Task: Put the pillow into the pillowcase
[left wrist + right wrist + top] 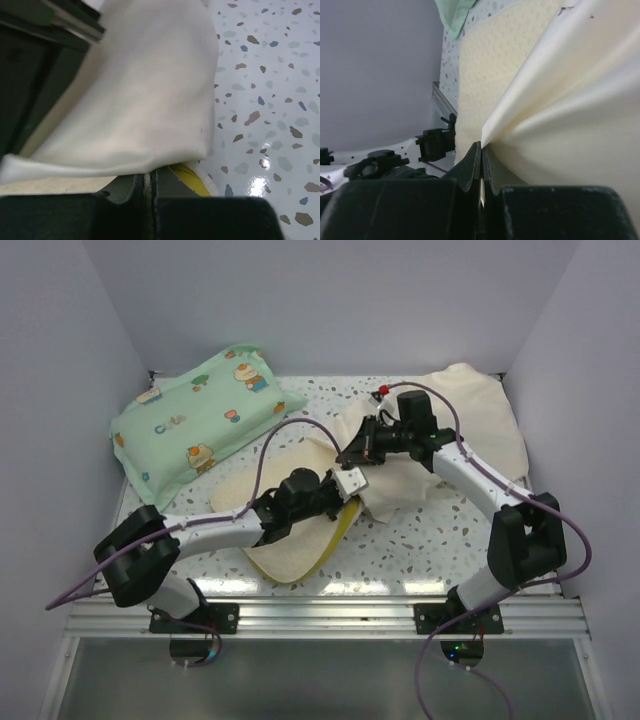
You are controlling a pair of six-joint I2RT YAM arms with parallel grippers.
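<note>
Top external view: one mint-green cartoon-print pillow (200,420) lies far left, against the wall. One quilted pillow (290,540) lies near centre, partly under the left arm. The left gripper (348,495) and the right gripper (352,453) are both clamped on the left edge of the one pillowcase (470,430), which spreads far right to the wall. Bare table (430,535) shows near right.
</note>
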